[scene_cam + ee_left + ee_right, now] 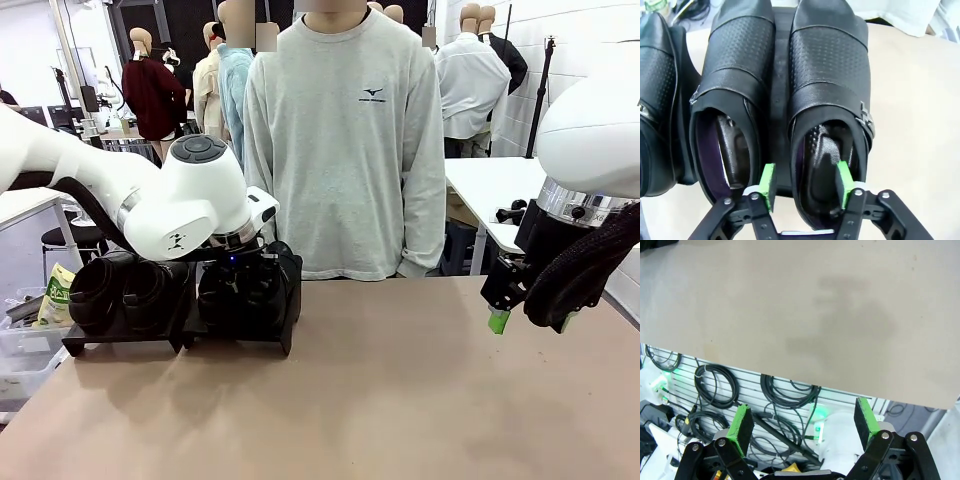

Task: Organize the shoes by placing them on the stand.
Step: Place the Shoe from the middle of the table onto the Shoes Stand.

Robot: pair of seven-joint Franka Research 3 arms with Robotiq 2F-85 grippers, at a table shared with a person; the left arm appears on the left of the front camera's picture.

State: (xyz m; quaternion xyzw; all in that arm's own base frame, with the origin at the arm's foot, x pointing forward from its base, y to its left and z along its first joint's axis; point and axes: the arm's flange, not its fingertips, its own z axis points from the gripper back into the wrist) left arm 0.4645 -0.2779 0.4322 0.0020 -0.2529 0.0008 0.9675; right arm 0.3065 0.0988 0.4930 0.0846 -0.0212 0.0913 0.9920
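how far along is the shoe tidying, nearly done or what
Nearly done, it seems. Shoes sit side by side on the stand. In hand: the left end effector, open, straddles one shoe's inner side wall, apparently releasing it. The right end effector hangs open, empty. No loose shoes visible.
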